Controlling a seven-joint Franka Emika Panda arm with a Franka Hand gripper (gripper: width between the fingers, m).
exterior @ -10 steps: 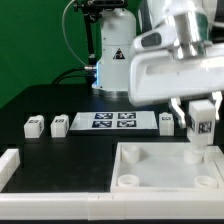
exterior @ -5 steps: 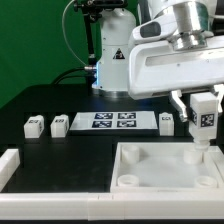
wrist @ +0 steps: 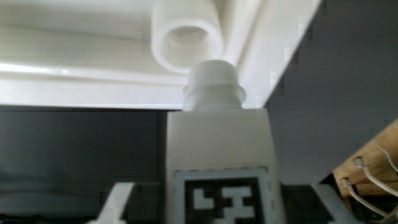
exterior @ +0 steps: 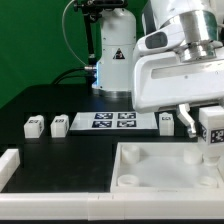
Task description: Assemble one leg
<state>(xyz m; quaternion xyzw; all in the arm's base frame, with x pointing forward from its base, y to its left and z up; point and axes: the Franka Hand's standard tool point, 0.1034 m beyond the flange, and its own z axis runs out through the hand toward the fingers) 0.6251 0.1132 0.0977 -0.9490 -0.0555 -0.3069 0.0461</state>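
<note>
Near a round socket (wrist: 187, 40), the end effector (exterior: 210, 122) holds a blocky leg (exterior: 212, 142).

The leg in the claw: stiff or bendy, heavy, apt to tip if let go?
Probably stiff: the leg looks a straight plastic block in the claw. Likely light, being smaller than the panel. Its narrow peg end could let it tip if released unseated.

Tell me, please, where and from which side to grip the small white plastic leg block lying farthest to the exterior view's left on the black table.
Come from straight above and close on two opposite flat sides of the small white leftmost leg, near its middle. It lies low on the black table, and the neighbouring leg stands apart, probably leaving room on both sides.
</note>
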